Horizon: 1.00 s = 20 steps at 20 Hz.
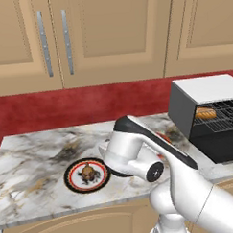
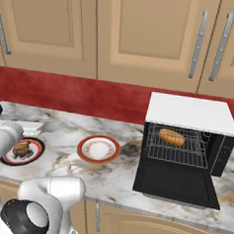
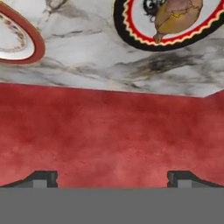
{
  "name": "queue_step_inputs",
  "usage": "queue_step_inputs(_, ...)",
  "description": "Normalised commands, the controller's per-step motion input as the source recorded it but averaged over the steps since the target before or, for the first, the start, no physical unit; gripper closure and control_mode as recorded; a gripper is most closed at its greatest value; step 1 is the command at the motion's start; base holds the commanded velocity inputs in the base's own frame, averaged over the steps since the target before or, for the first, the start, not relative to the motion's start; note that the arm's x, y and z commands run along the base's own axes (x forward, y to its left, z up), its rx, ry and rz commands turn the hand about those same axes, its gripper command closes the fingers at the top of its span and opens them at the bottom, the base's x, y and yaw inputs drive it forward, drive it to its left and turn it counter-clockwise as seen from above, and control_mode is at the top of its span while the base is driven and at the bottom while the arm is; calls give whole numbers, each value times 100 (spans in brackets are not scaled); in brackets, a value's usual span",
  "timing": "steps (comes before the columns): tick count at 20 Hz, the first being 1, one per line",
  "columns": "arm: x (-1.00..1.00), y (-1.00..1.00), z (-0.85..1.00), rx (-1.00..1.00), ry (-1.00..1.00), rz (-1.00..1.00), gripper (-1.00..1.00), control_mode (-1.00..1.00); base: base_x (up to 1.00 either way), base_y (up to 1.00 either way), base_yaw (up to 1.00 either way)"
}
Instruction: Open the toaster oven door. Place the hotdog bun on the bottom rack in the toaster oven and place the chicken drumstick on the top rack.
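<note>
The toaster oven (image 2: 191, 114) stands on the right of the counter, with its toaster oven door (image 2: 176, 185) folded down flat. The hotdog bun (image 2: 171, 137) lies on a wire rack (image 2: 178, 152) inside; I cannot tell whether that is the bottom rack or the top rack. The chicken drumstick (image 1: 88, 173) sits on a black-and-red-rimmed plate (image 1: 73, 181) near the counter's front edge. In the hand view my gripper (image 3: 113, 179) is open and holds nothing. There the drumstick (image 3: 175, 15) shows at the top edge, well clear of the fingertips (image 3: 43, 178).
An empty red-rimmed plate (image 2: 98, 149) lies between the drumstick plate (image 2: 34, 155) and the oven. A red backsplash (image 2: 91, 95) runs behind the marble counter (image 2: 114, 178), with wooden cabinets (image 1: 110, 32) above. The hand view is rolled, with the counter (image 3: 87, 52) at its top.
</note>
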Motion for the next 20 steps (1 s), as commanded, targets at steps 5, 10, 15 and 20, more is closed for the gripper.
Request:
queue_step_inputs(5,-43,24,38,-4,49,-6,-100,-100,0,0,0)
queue_step_inputs(10,-40,22,35,-1,58,-10,-100,-100,0,0,0)
queue_step_inputs(15,-42,24,30,-4,62,-8,-100,-100,0,0,0)
queue_step_inputs(20,-38,24,34,-12,59,-4,-100,-100,0,0,0)
